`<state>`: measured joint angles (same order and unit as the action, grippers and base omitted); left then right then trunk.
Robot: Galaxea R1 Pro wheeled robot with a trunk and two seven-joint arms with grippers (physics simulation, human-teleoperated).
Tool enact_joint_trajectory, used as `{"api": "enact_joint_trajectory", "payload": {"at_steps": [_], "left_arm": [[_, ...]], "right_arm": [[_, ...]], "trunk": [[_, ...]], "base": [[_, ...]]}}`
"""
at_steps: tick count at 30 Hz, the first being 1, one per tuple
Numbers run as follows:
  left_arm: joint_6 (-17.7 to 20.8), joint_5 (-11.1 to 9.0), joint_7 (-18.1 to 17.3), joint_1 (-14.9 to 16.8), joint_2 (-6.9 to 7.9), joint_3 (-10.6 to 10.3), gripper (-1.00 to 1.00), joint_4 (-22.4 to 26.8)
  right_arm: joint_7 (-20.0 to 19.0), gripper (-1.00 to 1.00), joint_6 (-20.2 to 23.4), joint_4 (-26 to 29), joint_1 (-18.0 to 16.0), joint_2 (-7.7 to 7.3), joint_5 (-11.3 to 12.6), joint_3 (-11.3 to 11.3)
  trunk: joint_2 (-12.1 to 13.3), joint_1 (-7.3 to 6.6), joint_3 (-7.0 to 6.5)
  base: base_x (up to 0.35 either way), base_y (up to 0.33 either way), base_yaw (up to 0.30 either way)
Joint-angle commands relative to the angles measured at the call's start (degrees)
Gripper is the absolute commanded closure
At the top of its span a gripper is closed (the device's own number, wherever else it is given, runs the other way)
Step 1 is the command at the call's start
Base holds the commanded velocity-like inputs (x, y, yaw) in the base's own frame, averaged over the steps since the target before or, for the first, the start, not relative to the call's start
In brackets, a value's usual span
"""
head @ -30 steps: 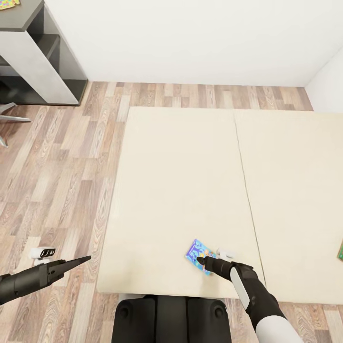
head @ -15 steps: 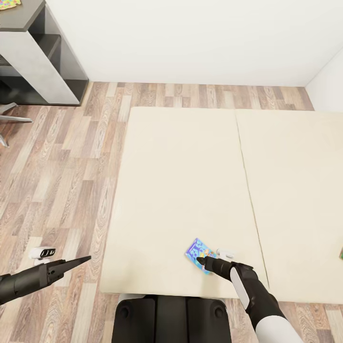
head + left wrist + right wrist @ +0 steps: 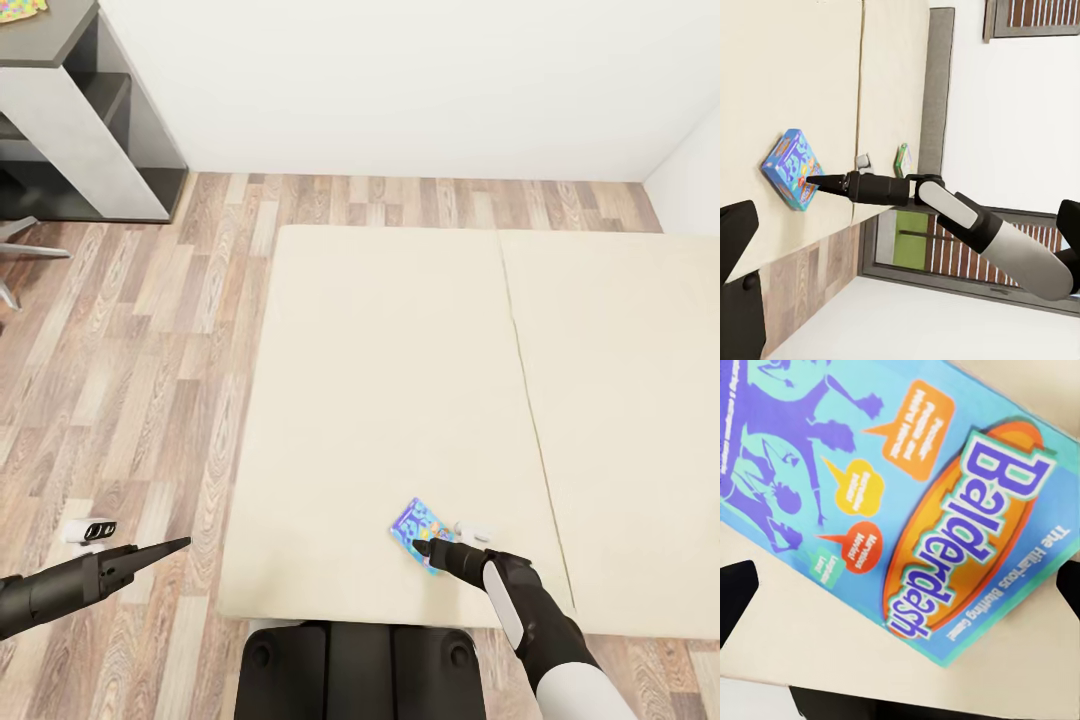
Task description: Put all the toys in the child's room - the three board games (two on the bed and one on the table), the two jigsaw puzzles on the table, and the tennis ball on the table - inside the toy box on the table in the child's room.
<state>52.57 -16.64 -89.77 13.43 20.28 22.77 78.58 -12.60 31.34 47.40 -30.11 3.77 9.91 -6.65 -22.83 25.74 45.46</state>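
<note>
One blue board game (image 3: 421, 521) lay flat on the bed (image 3: 400, 380), near the bed's front edge, its long side slanted to that edge. The right pincer (image 3: 424, 546) hung just over the game's near corner, far closer than the left pincer (image 3: 180, 544) over the floor beside the bed. The right pincer looked spread wide and empty; the left one's opening I could not tell.
</note>
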Motion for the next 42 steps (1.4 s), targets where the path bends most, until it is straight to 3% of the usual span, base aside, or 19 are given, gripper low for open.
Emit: {"api": "enact_joint_trajectory", "payload": {"at_steps": [1, 42], "left_arm": [[0.61, 0.03, -0.23, 0.02, 0.02, -0.01, -1.00, 0.00], [0.61, 0.03, -0.23, 0.02, 0.02, -0.01, -1.00, 0.00]], "right_arm": [[-0.23, -1.00, 0.39, 0.08, -0.02, 0.08, 0.11, -0.30], [-0.23, -1.00, 0.39, 0.07, -0.02, 0.10, 0.11, -0.29]], "trunk": [[-0.09, 0.04, 0.06], [-0.09, 0.04, 0.06]], "base": [[0.068, 0.062, 0.000], [0.005, 0.085, 0.000]]}}
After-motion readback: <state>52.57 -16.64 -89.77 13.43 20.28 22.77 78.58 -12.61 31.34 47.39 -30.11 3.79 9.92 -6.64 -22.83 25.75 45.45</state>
